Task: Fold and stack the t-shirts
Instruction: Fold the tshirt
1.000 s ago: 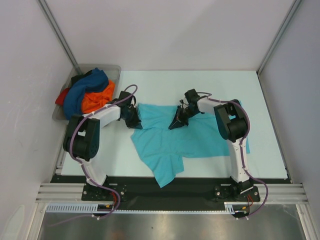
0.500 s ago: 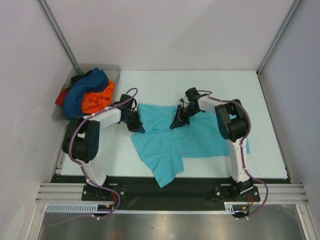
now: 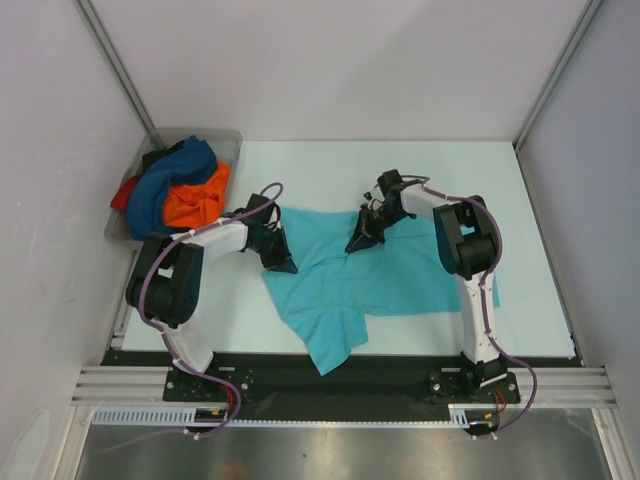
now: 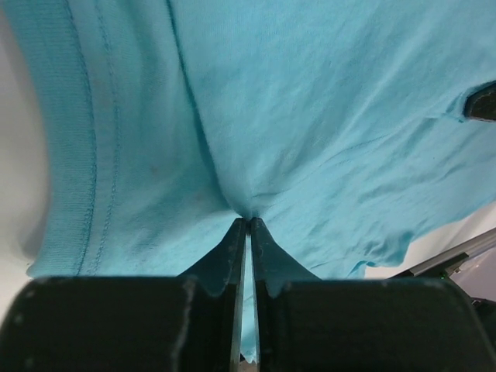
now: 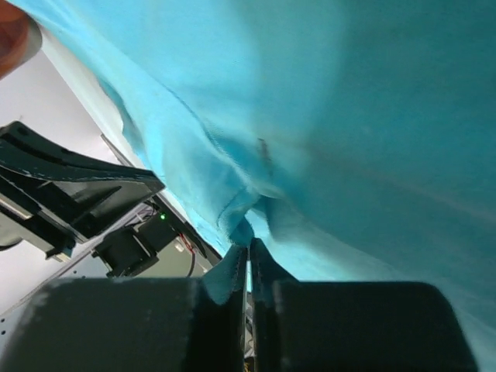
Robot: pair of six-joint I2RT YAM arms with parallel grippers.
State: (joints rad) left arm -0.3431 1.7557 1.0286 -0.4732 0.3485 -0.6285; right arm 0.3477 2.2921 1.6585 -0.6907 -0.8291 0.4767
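1. Table [image 3: 520, 180]: flat, pale, matte top. The turquoise t-shirt [image 3: 400, 280] lies spread across its middle, and one corner of it reaches onto the black strip [image 3: 420, 362] at the near edge.
2. Room: plain white walls [image 3: 330, 70] stand behind and to both sides of the turquoise t-shirt. Grey metal posts [image 3: 120, 70] run up the far corners.
3. Turquoise t-shirt, fabric: soft thin knit, lightly creased. A ribbed, double-stitched hem [image 4: 70, 132] shows in the left wrist view.
4. Grey plastic tray [image 3: 228, 138]: rectangular with rounded corners, to the far left of the turquoise t-shirt and apart from it. It holds a crumpled heap made up of a dark blue t-shirt [image 3: 165, 185], an orange t-shirt [image 3: 195, 203] and a red t-shirt [image 3: 124, 193].
5. Left gripper [image 3: 281, 263]: black fingers pressed together on a pinch of the turquoise t-shirt at its left edge. The cloth puckers at the tips.
6. Right gripper [image 3: 357, 243]: black fingers closed on a small fold of the turquoise t-shirt well in from its far edge.
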